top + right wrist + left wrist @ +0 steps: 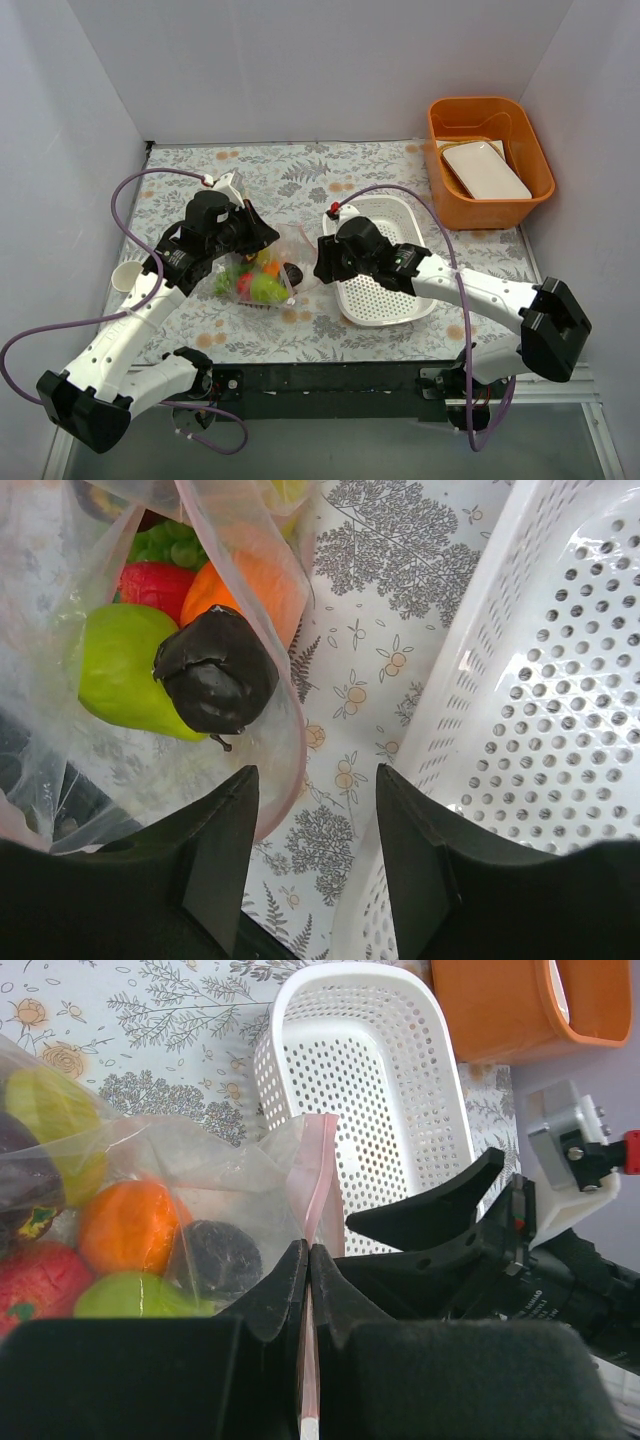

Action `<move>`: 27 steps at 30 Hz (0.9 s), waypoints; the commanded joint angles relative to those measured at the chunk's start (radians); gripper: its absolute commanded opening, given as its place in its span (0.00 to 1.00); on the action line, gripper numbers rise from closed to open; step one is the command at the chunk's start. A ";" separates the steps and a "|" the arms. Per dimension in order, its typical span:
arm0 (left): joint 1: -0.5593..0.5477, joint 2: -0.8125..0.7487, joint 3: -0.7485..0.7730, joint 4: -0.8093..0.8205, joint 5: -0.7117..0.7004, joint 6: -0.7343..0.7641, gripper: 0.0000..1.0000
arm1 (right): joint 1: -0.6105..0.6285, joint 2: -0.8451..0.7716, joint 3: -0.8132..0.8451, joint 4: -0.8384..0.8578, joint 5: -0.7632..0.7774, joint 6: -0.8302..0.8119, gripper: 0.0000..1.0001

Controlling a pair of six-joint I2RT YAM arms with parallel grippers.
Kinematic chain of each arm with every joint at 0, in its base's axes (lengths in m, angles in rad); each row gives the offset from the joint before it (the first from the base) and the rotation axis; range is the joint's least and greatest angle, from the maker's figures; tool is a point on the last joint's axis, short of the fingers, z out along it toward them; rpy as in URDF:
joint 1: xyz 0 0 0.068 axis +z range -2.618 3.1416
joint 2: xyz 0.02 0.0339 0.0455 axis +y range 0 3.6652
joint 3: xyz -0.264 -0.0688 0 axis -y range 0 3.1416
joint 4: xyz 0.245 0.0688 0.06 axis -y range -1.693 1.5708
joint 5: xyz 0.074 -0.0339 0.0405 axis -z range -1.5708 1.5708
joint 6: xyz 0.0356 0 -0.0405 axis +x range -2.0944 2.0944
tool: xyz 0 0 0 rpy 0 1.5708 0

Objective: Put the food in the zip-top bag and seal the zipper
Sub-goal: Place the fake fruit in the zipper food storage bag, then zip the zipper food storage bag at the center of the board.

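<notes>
The clear zip-top bag lies on the table between the arms with the food inside it: red apple, orange, green pear, green grapes and a dark plum near the mouth. My left gripper is shut on the pink zipper at the bag's mouth. My right gripper is open and empty, just beside the bag's mouth, over the table between bag and basket. It also shows in the top view.
A white perforated basket sits right of the bag, under my right arm. An orange bin holding a white tray stands at the back right. A white cup is at the left edge.
</notes>
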 commanded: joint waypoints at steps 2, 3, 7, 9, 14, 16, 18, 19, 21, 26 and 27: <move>-0.004 -0.042 0.014 -0.010 -0.007 0.008 0.00 | -0.002 0.048 0.016 0.077 -0.062 0.010 0.55; -0.004 -0.045 0.014 -0.010 -0.007 0.005 0.00 | -0.002 0.067 0.023 0.075 -0.071 0.010 0.52; -0.004 -0.050 0.011 -0.013 -0.008 0.007 0.00 | 0.000 0.085 0.038 0.082 -0.092 0.001 0.28; -0.004 -0.050 -0.003 -0.011 -0.007 0.010 0.00 | -0.002 0.076 0.038 0.097 -0.095 -0.008 0.11; -0.004 -0.039 -0.041 0.015 0.019 0.008 0.00 | -0.011 0.076 0.072 0.074 -0.069 -0.025 0.01; -0.004 -0.037 -0.056 0.030 0.042 0.005 0.00 | -0.014 0.084 0.087 0.065 -0.065 -0.028 0.01; -0.004 -0.031 -0.061 0.036 0.059 0.010 0.00 | -0.014 0.090 0.101 0.063 -0.066 -0.028 0.01; -0.004 -0.025 -0.063 0.041 0.079 0.014 0.00 | -0.014 0.094 0.104 0.063 -0.066 -0.028 0.01; -0.004 -0.007 -0.070 0.044 0.096 0.019 0.00 | -0.014 0.096 0.110 0.063 -0.060 -0.025 0.01; -0.004 0.024 -0.081 0.075 0.130 0.017 0.00 | -0.014 0.088 0.109 0.089 -0.049 -0.011 0.01; -0.004 0.028 -0.081 0.079 0.133 0.016 0.00 | -0.013 0.087 0.109 0.092 -0.046 -0.010 0.01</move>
